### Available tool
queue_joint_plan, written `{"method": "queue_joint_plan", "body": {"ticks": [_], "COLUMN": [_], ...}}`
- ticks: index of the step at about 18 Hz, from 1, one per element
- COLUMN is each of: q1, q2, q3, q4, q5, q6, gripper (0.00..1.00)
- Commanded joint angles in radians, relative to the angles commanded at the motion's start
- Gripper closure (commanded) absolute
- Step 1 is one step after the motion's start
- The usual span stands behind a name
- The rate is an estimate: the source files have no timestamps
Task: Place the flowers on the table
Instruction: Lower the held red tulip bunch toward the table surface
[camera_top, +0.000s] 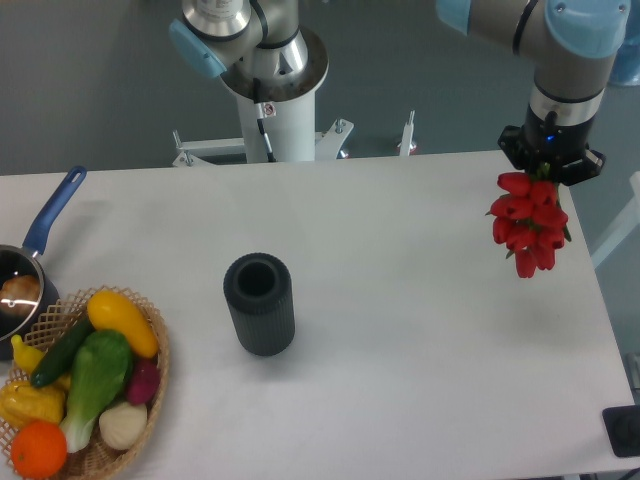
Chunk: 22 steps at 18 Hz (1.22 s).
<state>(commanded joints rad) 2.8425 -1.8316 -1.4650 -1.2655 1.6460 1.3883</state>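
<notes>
Basket of vegetables sits nearest, far left. Flowers hang heads-down from my claw, clamped on the stems, above the tabletop near its right edge. Releasing here, I risk them rolling off.

Counter: cylinder upright, a little toward 9 o'clock of centre. Wicker basket at 8 o'clock, at the near left corner, with vegetables in it. Saucepan just behind the basket at the left edge, handle toward 1 o'clock. Flowers at 2 o'clock near the right edge, hanging below the gripper. Arm base behind the counter at 12 o'clock.
</notes>
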Motion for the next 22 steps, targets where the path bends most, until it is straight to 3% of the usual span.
{"method": "queue_joint_plan", "body": {"ticks": [6,12,16,17,22], "q1": [-0.003,-0.003,-0.012,-0.017,-0.031], "q2": [-0.021,-0.066,-0.123,-0.133,-0.143], "q3": [-0.002,-0.070,-0.112,-0.112,-0.112], "q4": [0.002,0.020,0.175,0.184,0.184], "q5": [-0.002,-0.005,-0.005,-0.006,-0.018], "q6": [-0.002,-0.012,-0.011,-0.012,-0.035], "gripper": [1.00,1.00,0.78,0.77,0.51]}}
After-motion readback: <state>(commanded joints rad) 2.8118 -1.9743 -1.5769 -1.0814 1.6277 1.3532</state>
